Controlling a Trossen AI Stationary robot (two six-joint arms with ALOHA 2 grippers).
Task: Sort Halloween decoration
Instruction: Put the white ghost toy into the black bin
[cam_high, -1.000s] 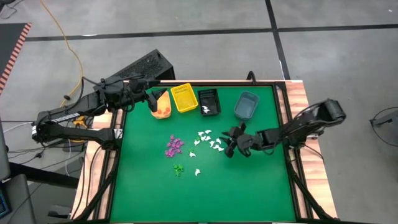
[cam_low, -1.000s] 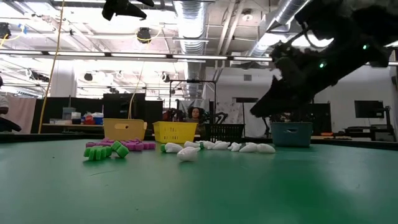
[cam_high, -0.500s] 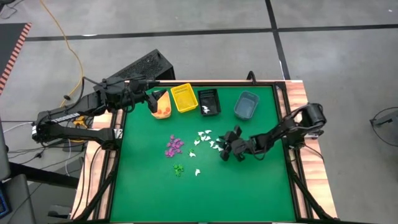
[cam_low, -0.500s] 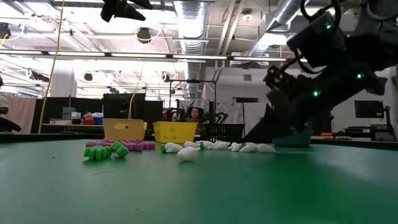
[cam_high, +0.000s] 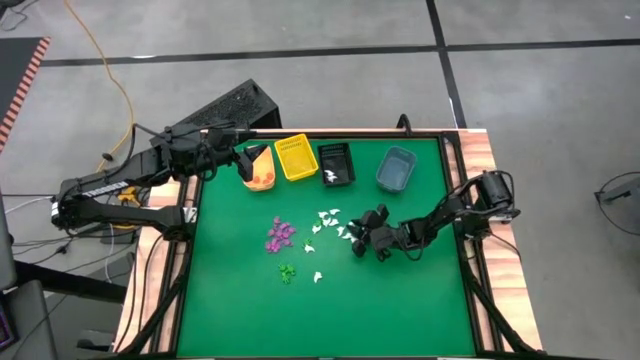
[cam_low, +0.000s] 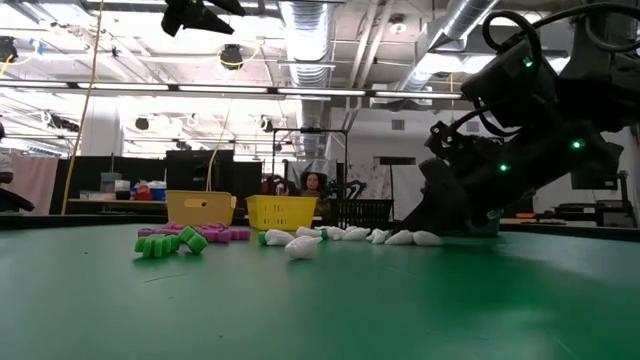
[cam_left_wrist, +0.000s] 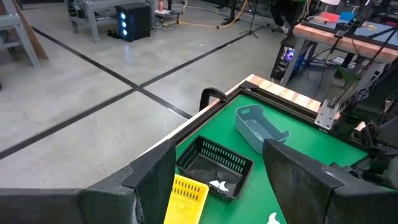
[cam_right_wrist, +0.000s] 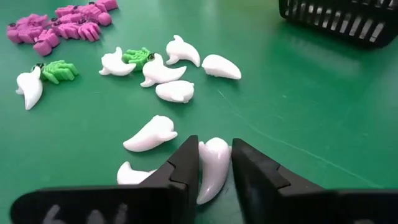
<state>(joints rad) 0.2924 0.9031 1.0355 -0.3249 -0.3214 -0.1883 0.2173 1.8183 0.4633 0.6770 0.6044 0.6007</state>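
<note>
White trinkets (cam_high: 332, 224) lie scattered mid-table, a purple heap (cam_high: 281, 235) to their left and a few green ones (cam_high: 287, 271) nearer the front. My right gripper (cam_high: 357, 240) is down at the table among the white pieces; in its wrist view the gripper (cam_right_wrist: 214, 167) is closing on one white trinket (cam_right_wrist: 212, 163), with more white, green and purple pieces beyond. My left gripper (cam_high: 245, 158) waits open over the orange bin (cam_high: 262, 172) at the far left, holding nothing; its wrist view (cam_left_wrist: 214, 158) looks along the row of bins. My right gripper is closing on one curved white trinket between its two fingers (cam_right_wrist: 186, 163), one finger on each long side (cam_right_wrist: 205, 167). The fingers come slanting down from the table's right and lie along the piece. The trinket still rests on the green table.
Along the far edge stand an orange bin, a yellow bin (cam_high: 296, 158), a black mesh basket (cam_high: 336, 164) with white pieces in it, and a blue-grey bin (cam_high: 396, 169). A raised rim (cam_high: 470, 250) frames the green table. Bare green surface lies toward the near edge.
My right gripper has dropped from above the table down to its surface and shifted a little toward the left, into the right edge of the white trinkets. The trinkets and the left arm have stayed where they were.
</note>
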